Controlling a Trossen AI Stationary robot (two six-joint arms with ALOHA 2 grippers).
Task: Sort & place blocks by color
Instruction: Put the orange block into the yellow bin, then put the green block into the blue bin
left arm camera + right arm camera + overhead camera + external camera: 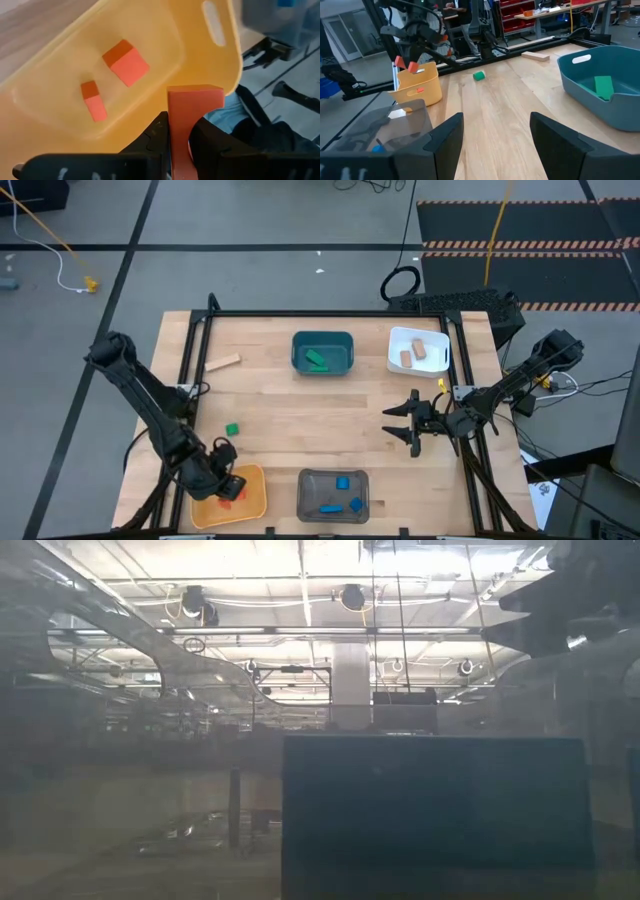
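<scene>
My left gripper (222, 472) hangs over the near-left yellow bin (250, 502), shut on a red-orange block (194, 100). Two more red-orange blocks (126, 62) lie on the floor of the yellow bin (150, 30). A green block (232, 428) and a tan block (223, 362) rest flat on the bare table. At the right side my right gripper (405, 425) stands open above the table, with nothing between its fingers (445, 140). My left gripper pinches the red-orange block by two opposite sides (176, 131) between its two fingers. The fingers slant down toward the bin. The block sticks out past the fingertips and hangs clear above the yellow bin's rim.
A teal bin (323, 352) with two green blocks stands at the far middle. A white bin (418, 350) with tan blocks stands at the far right. A grey bin (333, 493) with blue blocks sits at the near middle. A black frame (330, 313) edges the table.
</scene>
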